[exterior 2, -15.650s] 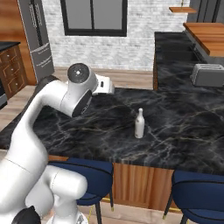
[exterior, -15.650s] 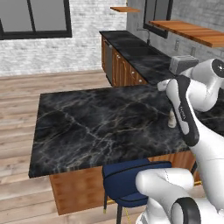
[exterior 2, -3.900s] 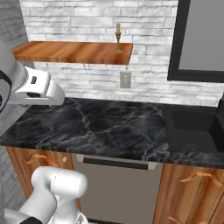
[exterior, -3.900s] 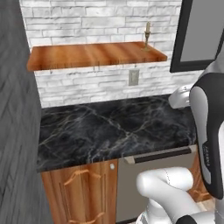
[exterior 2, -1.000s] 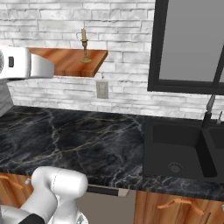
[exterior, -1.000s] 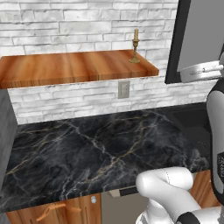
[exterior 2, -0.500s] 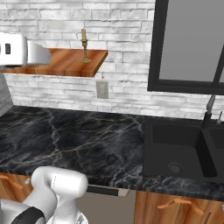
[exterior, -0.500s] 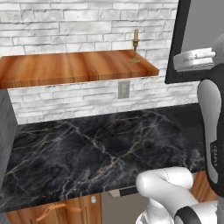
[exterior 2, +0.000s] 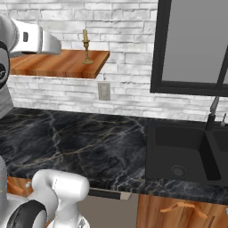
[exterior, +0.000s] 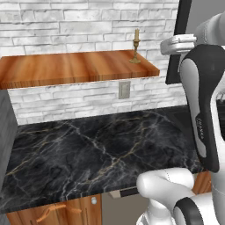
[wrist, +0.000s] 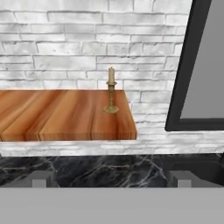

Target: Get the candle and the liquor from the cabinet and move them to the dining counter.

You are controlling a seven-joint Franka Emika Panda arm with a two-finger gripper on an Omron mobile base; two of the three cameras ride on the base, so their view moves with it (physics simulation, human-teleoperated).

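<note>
The candle is found upright on the cabinet, near the shelf's right-hand end and close to the white brick wall; nothing is in contact with it. In the hand view it stands straight ahead, well apart from the gripper, whose finger tips are spread wide with nothing between them. The hand is raised to about shelf height above the wall counter, with a sink set into that counter to the right. No liquor bottle is observed on the visible part of the shelf, and the dining counter is outside these views, so its fate cannot be confirmed here. It is judged that the candle's retrieval has begun with the approach: grasp, carriage and placement all remain outstanding.
</note>
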